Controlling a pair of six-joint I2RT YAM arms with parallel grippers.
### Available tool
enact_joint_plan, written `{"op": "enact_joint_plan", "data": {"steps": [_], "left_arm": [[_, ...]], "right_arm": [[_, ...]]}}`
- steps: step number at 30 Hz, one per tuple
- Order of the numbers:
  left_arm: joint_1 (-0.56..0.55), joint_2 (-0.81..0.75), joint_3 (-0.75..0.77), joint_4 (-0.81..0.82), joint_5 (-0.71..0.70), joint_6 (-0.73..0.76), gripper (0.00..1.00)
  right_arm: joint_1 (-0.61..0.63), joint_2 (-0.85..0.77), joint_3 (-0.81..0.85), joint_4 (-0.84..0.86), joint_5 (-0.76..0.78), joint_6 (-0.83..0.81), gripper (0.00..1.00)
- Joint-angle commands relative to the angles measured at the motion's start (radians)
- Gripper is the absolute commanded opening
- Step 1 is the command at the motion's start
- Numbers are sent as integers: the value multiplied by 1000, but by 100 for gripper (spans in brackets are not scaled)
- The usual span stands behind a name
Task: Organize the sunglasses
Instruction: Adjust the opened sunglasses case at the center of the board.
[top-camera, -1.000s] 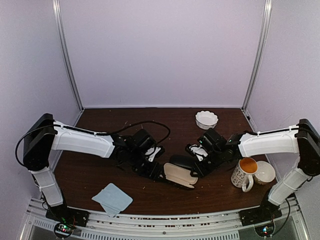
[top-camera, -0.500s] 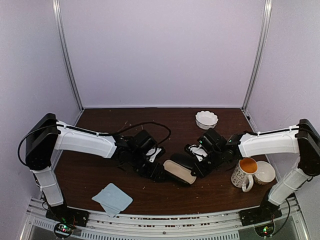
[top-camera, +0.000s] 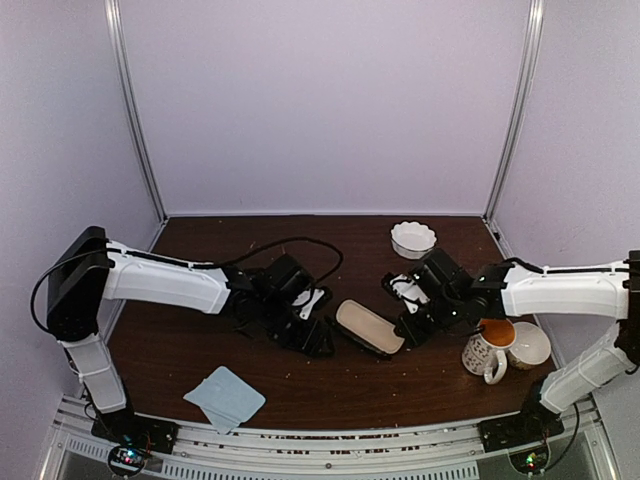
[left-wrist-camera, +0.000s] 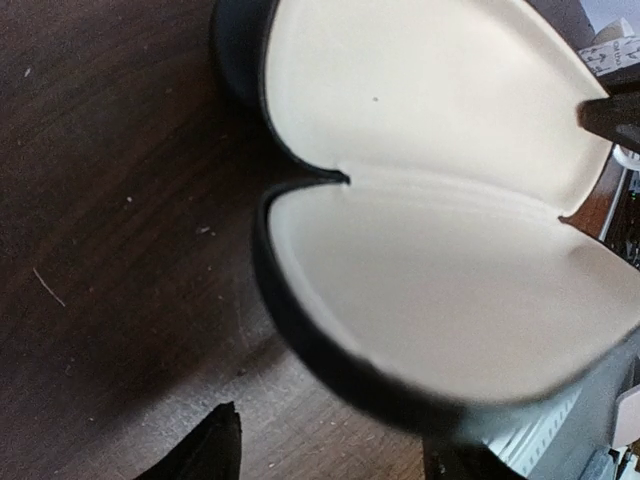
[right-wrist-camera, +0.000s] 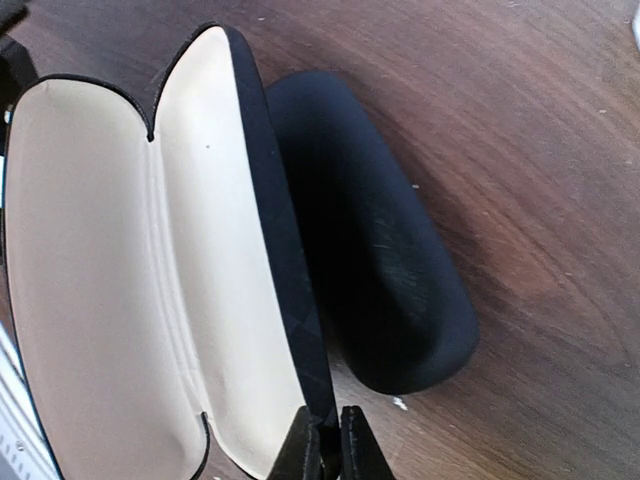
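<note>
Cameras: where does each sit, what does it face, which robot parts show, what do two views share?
Top external: high behind, looking down at the table; left arm, right arm show.
Left wrist: left arm, facing the open glasses case; left gripper open below.
Right wrist: right arm, above the case; right gripper pinching its rim.
Shared: the case.

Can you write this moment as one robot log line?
right gripper: shut on glasses case rim | left gripper: open, beside case | case: open
</note>
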Motion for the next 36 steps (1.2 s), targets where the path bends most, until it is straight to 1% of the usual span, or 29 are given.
{"op": "enact_joint_plan", "data": {"steps": [1,4,8,15,20,27,30,36], "left_arm": [[-8,-66,11,64,-8,16,65],[-7,-84,8,87,7,-3,62],[-8,-91,15,100,26,-41,62],[-11,-107,38,131,56,-177,62],[-11,-105,56,179,41,-307,62],[-8,-34,73,312,42,-432,60],[-8,-4,82,323,40,-454,59],[-5,30,83,290,20,-471,56]], "right_arm": [[29,-42,-17,-17,180,-7,0],[48,-53,-18,-25,262,-2,0],[67,-69,-14,-29,367,7,0],[116,-69,8,-42,477,6,0],[153,-68,21,-42,532,8,0],[205,-75,27,-34,587,-3,0],[218,-80,31,-36,599,-10,0],[235,-74,41,-38,622,-16,0]]}}
